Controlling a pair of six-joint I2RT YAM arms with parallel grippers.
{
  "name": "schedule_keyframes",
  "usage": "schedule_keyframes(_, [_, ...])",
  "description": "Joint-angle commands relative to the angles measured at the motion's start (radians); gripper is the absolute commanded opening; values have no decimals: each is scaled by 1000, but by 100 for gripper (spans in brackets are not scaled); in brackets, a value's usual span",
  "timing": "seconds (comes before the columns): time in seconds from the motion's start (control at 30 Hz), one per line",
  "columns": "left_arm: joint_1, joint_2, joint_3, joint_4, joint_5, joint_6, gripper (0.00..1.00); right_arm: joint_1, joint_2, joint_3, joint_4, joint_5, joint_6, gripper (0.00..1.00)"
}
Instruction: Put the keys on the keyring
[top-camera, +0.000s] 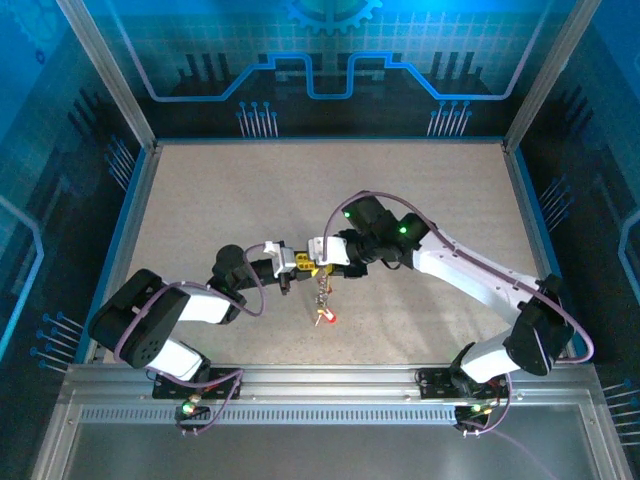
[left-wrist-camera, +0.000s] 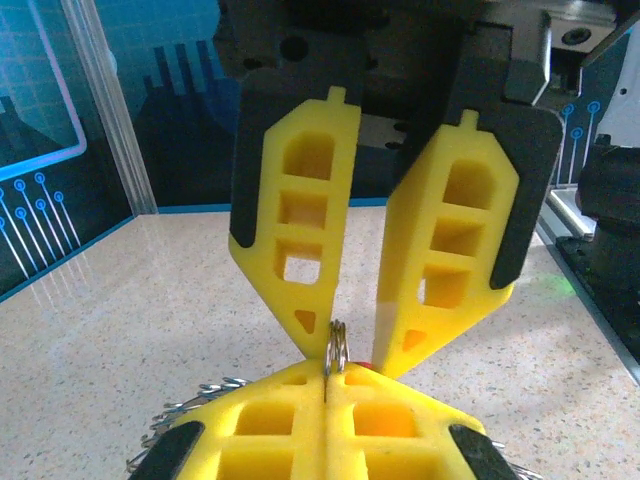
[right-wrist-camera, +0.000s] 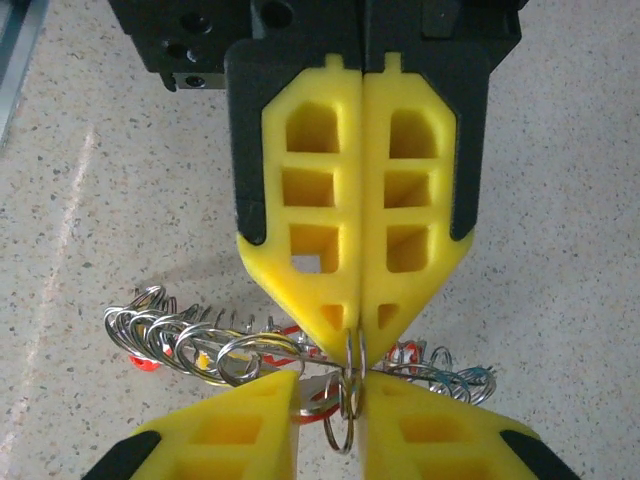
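Keyring (left-wrist-camera: 337, 345) sits pinched at the point where the two claws meet tip to tip, held up off the table (top-camera: 200, 200). Its thin rim stands on the 12-to-6 line in both wrist views, so the flat faces look to 3 and 9 o'clock. Left claw (right-wrist-camera: 360, 335) is fully closed, its pads pressed together on the ring's rim. Right claw (right-wrist-camera: 333, 388) meets it head-on from the opposite side, at roughly 3 o'clock of the left one seen from above. Its jaws stand a little apart and straddle the ring without visibly clamping it, so I judge it has hold of nothing. Keys (top-camera: 323, 312) hang below the pinch point in a tangle with small wire loops (right-wrist-camera: 190, 340), trailing toward 6 o'clock in the overhead view, with red heads showing among the metal. Whether any key is already threaded on the ring I cannot tell. Both claws are equally near, so the coming move likely turns on the right one. The ring lies straight ahead between its fingers, and with the band edge-on, a fresh grip or a key feed should run along that plane, not across it.
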Motion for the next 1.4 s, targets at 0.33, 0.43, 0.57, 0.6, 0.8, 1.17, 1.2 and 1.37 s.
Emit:
schedule_keyframes(0.33, [19,-56,19,62,128,-39,0,-32,-79,-63,40,-94,13,16])
schedule_keyframes(0.43, [19,-61,20,62,129,-45,0,-32,-65,-60,41,-115,12,16])
schedule_keyframes(0.57, [19,-69,23,62,120,-45,0,-33,-55,-73,68,-133,24,12])
schedule_keyframes(0.6, [20,-73,23,62,114,-47,0,-35,-50,-75,68,-135,24,11])
schedule_keyframes(0.8, [19,-94,14,62,55,-27,0,-46,-48,-101,66,-109,27,5])
schedule_keyframes(1.17, [19,-95,30,62,71,-35,0,-74,-96,-132,111,-140,55,8])
schedule_keyframes(1.2, [19,-94,31,62,72,-35,0,-77,-103,-133,115,-153,56,5])
schedule_keyframes(1.37, [19,-97,31,62,72,-46,0,-100,-135,-141,123,-196,63,13])
